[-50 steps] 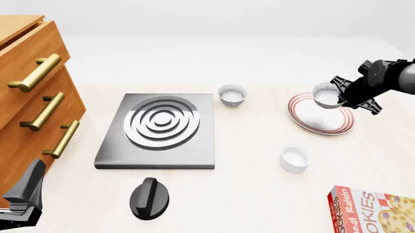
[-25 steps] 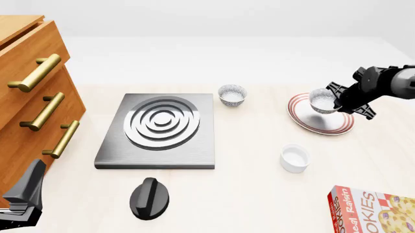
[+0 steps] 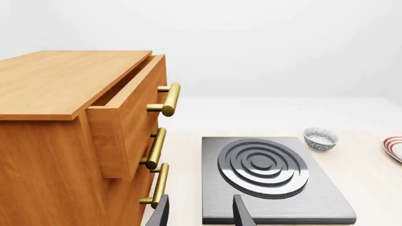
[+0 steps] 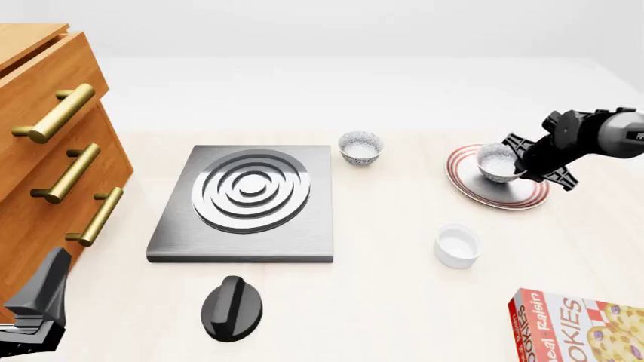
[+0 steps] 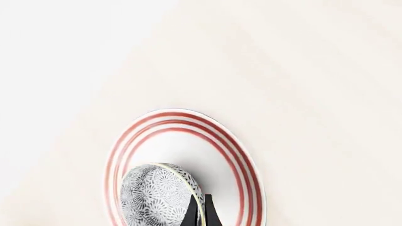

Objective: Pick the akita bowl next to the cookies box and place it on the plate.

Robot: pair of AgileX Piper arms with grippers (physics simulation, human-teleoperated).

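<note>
The speckled akita bowl [image 4: 497, 161] sits low over the middle of the red-ringed plate [image 4: 473, 185], held tilted by its rim. My right gripper [image 4: 515, 163] is shut on that rim, reaching in from the right. In the right wrist view the bowl [image 5: 156, 194] shows its patterned outside against the plate [image 5: 182, 141], with the dark fingertips [image 5: 193, 213] pinching its edge. I cannot tell whether the bowl touches the plate. The cookies box [image 4: 578, 328] lies at the near right corner. My left gripper [image 3: 201, 217] is open and empty near the stove's front edge.
A twin speckled bowl [image 4: 360, 146] stands just right of the grey stove's back right corner, also seen as the bowl [image 3: 320, 139]. A plain white cup [image 4: 457, 246] sits in front of the plate. A black knob [image 4: 232, 308] lies near the front. A wooden drawer cabinet [image 4: 50, 151] fills the left.
My right gripper has lowered the akita bowl toward the plate, from above its right side to low over its middle. The left arm has not moved.
</note>
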